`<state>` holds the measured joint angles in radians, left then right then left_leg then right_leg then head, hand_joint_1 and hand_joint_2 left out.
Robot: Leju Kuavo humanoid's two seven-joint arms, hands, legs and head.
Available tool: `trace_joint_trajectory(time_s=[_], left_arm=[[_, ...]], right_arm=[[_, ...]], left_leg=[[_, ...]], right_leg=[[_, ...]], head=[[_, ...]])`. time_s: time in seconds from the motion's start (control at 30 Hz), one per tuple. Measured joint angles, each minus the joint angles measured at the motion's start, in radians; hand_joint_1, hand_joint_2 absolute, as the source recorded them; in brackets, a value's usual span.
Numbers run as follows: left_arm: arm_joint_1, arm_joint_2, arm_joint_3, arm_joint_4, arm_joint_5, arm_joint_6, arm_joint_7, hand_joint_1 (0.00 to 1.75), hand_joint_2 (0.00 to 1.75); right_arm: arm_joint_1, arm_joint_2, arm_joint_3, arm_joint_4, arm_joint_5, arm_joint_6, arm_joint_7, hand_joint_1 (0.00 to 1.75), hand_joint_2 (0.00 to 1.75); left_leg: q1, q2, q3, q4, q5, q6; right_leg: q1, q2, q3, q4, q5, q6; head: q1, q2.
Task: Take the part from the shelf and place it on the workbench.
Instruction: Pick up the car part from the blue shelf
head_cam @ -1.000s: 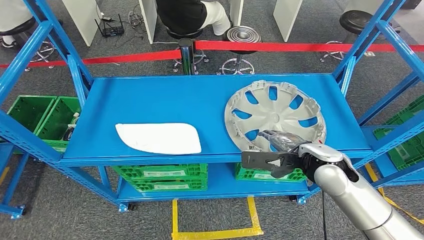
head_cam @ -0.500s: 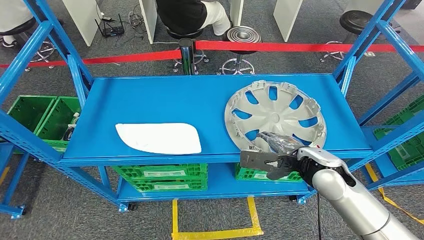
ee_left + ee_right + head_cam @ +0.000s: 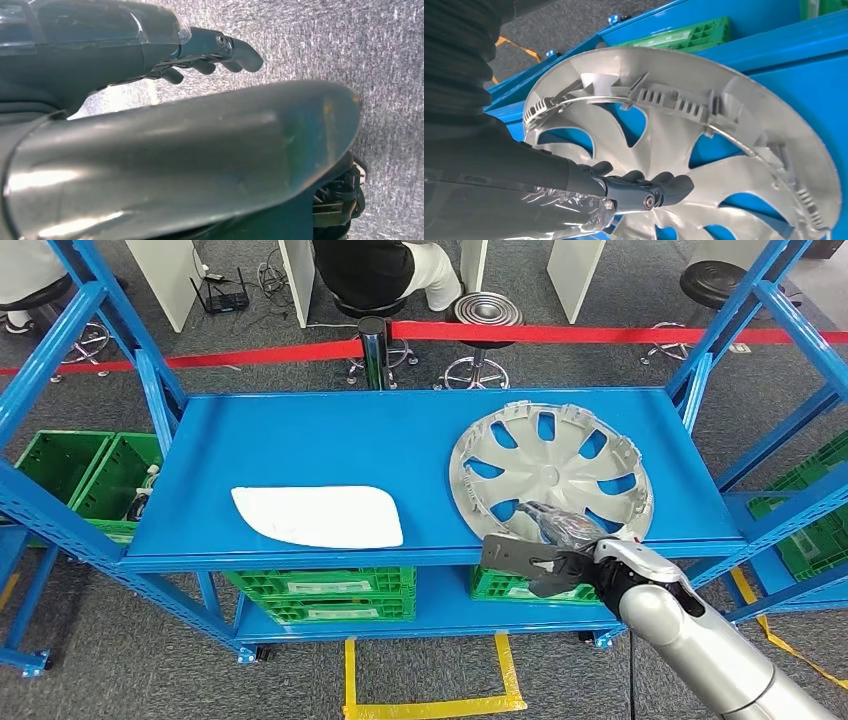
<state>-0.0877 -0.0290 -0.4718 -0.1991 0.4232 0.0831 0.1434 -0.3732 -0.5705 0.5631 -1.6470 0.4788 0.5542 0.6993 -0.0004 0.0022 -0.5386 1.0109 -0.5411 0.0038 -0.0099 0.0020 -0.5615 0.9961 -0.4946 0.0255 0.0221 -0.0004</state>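
Blue steel shelving (image 3: pixel 330 435) across most of the head view, top deck broad and flat for a reach from the front, green crates (image 3: pixel 325 595) stowed on the level beneath. Lying on the right half of that deck, inside the slanted uprights: the silver wheel cover (image 3: pixel 552 472), likely the part to be taken, hollow side up with clips and ribs plain in the right wrist view (image 3: pixel 704 125), near rim close to the deck's front edge and so handy for a grasp from in front. To its left and well apart, a flat white panel (image 3: pixel 318 516), with nothing touching it. Right hand (image 3: pixel 548 545) reaching over the cover's near rim, flat grey camera bracket jutting from the wrist over the front edge, dark fingers (image 3: pixel 659 186) stretched out above the spokes, apart and clamped on nothing; whether touching the plastic, impossible to tell. Probably set this way to straddle the rim, fingers on top, ahead of closing. Left hand (image 3: pixel 210 47) hanging over grey carpet, fingers loosely extended away from the thumb, holding nothing, clear of the reach. Around: red barrier tape (image 3: pixel 600 334) behind the rack, stools and a seated person beyond it, yellow floor marking (image 3: pixel 430 705) at the rack's foot. In the way of a lift — the right-hand blue uprights (image 3: pixel 745 310) close beside the cover, calling for a path up and back toward the robot rather than sideways.
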Motion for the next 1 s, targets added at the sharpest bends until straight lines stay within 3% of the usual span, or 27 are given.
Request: trace_joint_trajectory(time_s=[0.3, 0.7, 1.0], left_arm=[[0.0, 0.0, -0.004, 0.0, 0.002, 0.0, 0.001, 0.0, 0.0], [0.0, 0.0, -0.017, 0.0, 0.022, 0.008, 0.001, 0.0, 0.0], [0.0, 0.0, -0.017, 0.0, 0.03, 0.011, 0.0, 0.0, 0.0]], right_arm=[[-0.007, -0.009, 0.022, 0.021, 0.01, -0.046, 0.0, 0.0, 1.75], [-0.055, -0.018, 0.077, 0.041, 0.052, -0.215, -0.002, 0.0, 1.75], [-0.068, -0.026, 0.114, 0.047, 0.064, -0.25, -0.016, 0.0, 1.75]], left_leg=[[0.0, 0.001, 0.0, 0.0, 0.0, 0.0], [0.0, 0.003, 0.0, 0.0, 0.0, 0.0], [0.0, 0.003, 0.0, 0.0, 0.0, 0.0]], right_leg=[[0.0, 0.0, 0.0, 0.0, 0.0, 0.0], [0.0, 0.0, 0.0, 0.0, 0.0, 0.0], [0.0, 0.0, 0.0, 0.0, 0.0, 0.0]], head=[[0.001, 0.0], [0.0, 0.0], [0.0, 0.0]])
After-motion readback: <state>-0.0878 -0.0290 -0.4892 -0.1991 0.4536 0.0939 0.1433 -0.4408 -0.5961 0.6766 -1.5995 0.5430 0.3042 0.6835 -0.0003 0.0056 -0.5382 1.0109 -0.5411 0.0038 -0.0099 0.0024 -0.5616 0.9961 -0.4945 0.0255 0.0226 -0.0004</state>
